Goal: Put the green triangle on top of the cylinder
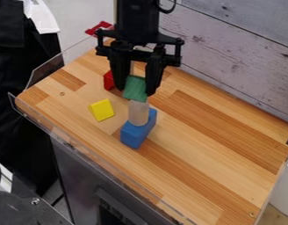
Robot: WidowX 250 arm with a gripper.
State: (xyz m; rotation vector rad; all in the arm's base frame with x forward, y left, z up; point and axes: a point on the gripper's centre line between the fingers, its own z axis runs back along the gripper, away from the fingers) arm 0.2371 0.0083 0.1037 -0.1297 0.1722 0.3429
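Clock positions are taking the cylinder [138,114] as the centre of the dial, with twelve lying toward the top edge of the camera view. The black gripper [135,90] is hanging down at twelve o'clock, its two fingers pressing the green triangle [135,85] from either side; the end effector is thus holding the piece. The triangle is presenting a flat green face toward the camera and is sitting directly above the cylinder, its lower edge meeting the cylinder's top in this view. Whether the two are truly touching, one cannot tell.

The pale, translucent cylinder is standing upright on a blue block [135,136], which is extending toward six o'clock. A yellow block [102,110] is lying at nine o'clock, apart from the blue one. A red block [109,81] is resting at eleven o'clock, partly hiding behind one finger. All these pieces are occupying a wooden work surface [199,132]. A clear rim [45,71] is bordering it at ten o'clock, a red object [99,28] is lying between eleven and twelve, and a wood-plank wall [228,48] is rising behind at two o'clock.
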